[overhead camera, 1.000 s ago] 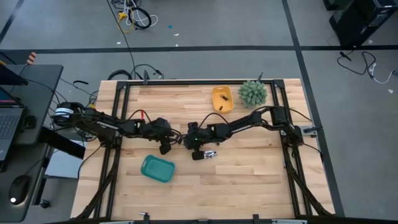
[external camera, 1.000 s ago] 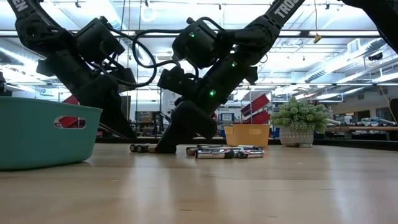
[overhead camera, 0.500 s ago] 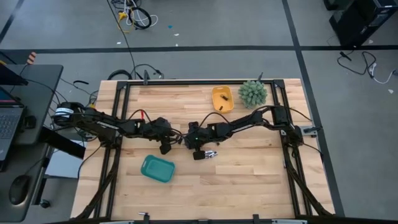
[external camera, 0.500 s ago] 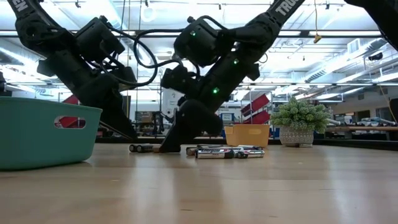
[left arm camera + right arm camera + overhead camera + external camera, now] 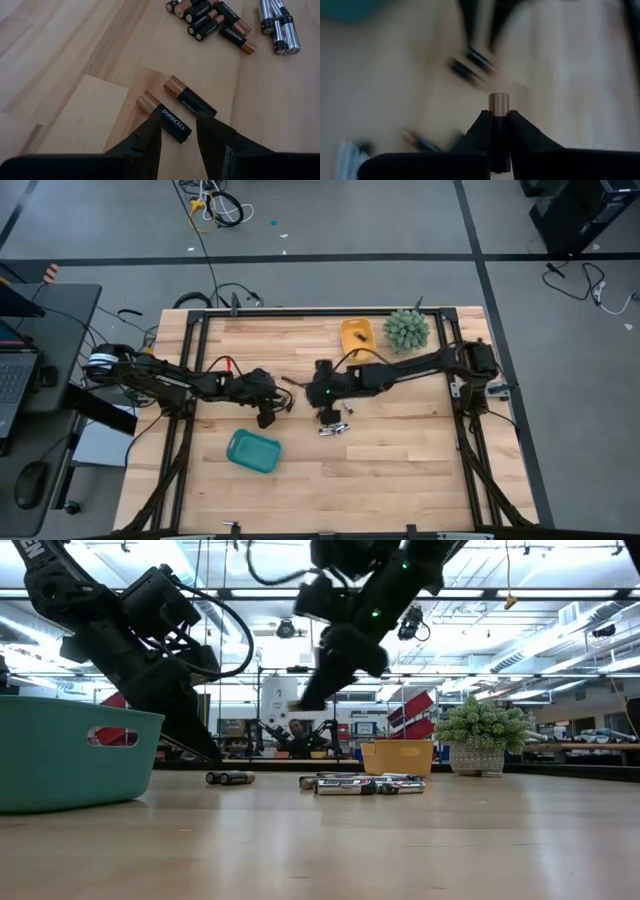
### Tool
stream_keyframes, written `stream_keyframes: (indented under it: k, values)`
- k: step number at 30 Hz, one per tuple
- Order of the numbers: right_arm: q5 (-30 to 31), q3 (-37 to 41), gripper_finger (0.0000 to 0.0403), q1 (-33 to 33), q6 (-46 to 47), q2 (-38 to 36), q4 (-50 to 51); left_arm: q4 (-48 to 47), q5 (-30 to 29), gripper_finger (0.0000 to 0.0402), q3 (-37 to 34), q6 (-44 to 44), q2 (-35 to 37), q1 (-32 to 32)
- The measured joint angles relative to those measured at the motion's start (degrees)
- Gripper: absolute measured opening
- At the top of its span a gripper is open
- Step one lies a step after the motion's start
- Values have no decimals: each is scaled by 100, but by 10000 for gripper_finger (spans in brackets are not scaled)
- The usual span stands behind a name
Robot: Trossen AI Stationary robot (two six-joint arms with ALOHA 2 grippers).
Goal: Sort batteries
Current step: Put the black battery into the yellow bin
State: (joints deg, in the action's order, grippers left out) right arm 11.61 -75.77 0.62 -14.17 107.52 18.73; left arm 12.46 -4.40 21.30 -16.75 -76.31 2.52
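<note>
My right gripper (image 5: pixel 499 131) lifts a copper-topped battery (image 5: pixel 499 107) clenched between its fingers, clear of the desk (image 5: pixel 400 470); my left gripper (image 5: pixel 178 132), fingers released, straddles another cell (image 5: pixel 165 117).

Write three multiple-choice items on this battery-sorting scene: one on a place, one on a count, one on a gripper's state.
1. The small yellow plastic bin sits beside:
A. the teal bin
B. the green potted plant
C. the laptop

2. How many black-and-copper batteries lie just ahead of the left gripper?
A. two
B. five
C. none

3. The right gripper is:
A. wide open, empty
B. shut on a copper-tipped black battery
C. shut on a bin's rim

Key:
1 B, high view shows them side by side.
2 A, left wrist view shows the pair.
3 B, right wrist view shows it clamped between the fingers.
</note>
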Motion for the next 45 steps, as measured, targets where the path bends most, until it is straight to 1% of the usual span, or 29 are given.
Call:
stream_keyframes:
  k: [5, 8, 11, 15, 19, 23, 28, 32, 38, 45]
  values:
    - [77, 7, 33, 462, -125, -474, 579, 111, -16, 119, 0, 0, 0, 0]
    - [70, 234, 30, 832, -282, -773, 589, 171, -16, 119, 0, 0, 0, 0]
    - [72, 588, 28, 1354, -281, -1108, 594, 156, -16, 119, 0, 0, 0, 0]
    - [8, 1189, 31, 2086, -49, -1526, 334, 158, -95, 119, 0, 0, 0, -2]
    - [-63, 1728, 31, 2766, 352, -1678, -191, 170, -249, 119, 0, 2, 0, 0]
    - [-120, 2073, 50, 3127, 412, -1682, -646, 278, -252, 119, 0, 0, 0, -2]
    - [-122, 2118, 90, 3209, 413, -1678, -822, 354, -246, 119, 0, 0, 0, 0]
    - [-124, 2118, 110, 3135, 406, -1680, -1040, 353, -243, 119, 0, 0, 0, 0]
    - [-122, 2117, 118, 2884, 405, -1718, -1141, 389, -237, 119, 0, 0, 0, -1]
    - [-124, 2118, 117, 2257, 415, -2083, -1027, 458, -38, 119, 0, 15, 0, -2]
